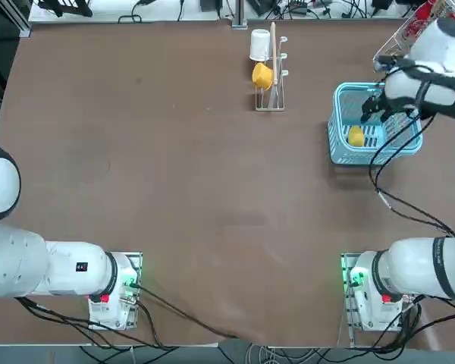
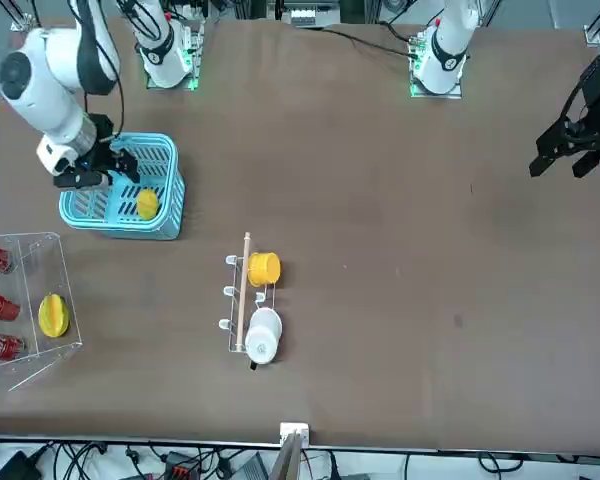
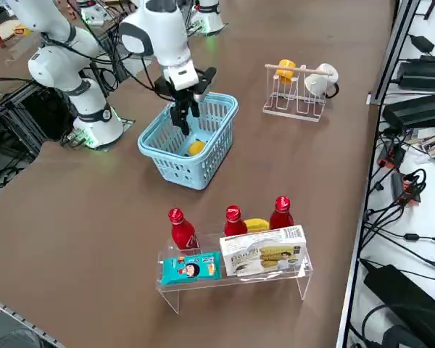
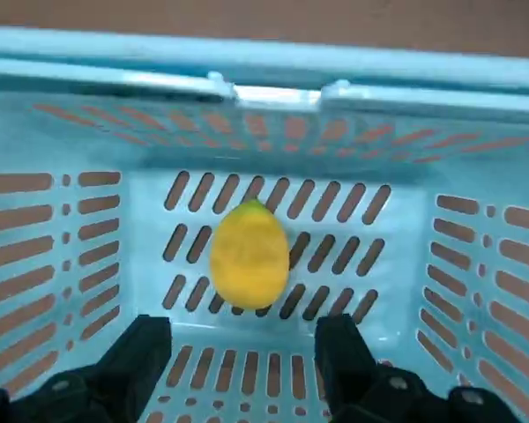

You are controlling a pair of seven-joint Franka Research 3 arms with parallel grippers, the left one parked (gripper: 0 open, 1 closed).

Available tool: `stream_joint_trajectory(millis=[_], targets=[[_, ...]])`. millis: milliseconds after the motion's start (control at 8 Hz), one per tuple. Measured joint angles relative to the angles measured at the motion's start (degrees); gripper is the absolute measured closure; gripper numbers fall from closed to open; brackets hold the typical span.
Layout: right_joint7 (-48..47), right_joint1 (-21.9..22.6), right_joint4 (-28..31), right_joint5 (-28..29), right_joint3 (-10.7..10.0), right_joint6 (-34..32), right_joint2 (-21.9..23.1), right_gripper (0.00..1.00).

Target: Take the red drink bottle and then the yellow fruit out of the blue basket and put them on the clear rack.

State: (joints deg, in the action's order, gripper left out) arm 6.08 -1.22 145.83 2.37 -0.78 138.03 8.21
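Observation:
The blue basket (image 1: 337, 152) (image 3: 167, 163) holds only the yellow fruit (image 1: 356, 136) (image 3: 196, 148) (image 4: 249, 256), lying on its slotted floor. My right gripper (image 3: 183, 119) (image 4: 247, 339) reaches down inside the basket, open, with its fingertips well above the fruit and not touching it. No red bottle shows in the basket. Three red drink bottles (image 3: 181, 228) (image 3: 234, 220) (image 3: 280, 212) stand upright on the clear rack (image 3: 297, 279) (image 2: 40, 245) near the table's right edge.
On the rack also sit a larger yellow fruit (image 3: 255, 225), a blue packet (image 3: 191, 268) and a pale box (image 3: 264, 252). A metal peg stand (image 1: 271, 95) with a yellow cup (image 1: 262, 75) and a white cup (image 1: 259, 44) stands at the far middle.

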Motion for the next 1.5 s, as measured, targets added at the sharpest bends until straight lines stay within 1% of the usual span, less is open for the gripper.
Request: stream_joint_trajectory(millis=[250, 625, 1125, 1500], targets=[[0.0, 0.0, 2.4, 0.0, 0.0, 6.5, -2.3, 0.00], [0.0, 0.2, 3.6, 0.0, 0.1, 12.2, -5.7, 0.00], [-1.1, 2.2, 3.7, 0.0, 0.3, 17.8, -10.6, 0.00], [-1.4, 2.5, 3.7, 0.0, 0.3, 19.2, -12.2, 0.00]])
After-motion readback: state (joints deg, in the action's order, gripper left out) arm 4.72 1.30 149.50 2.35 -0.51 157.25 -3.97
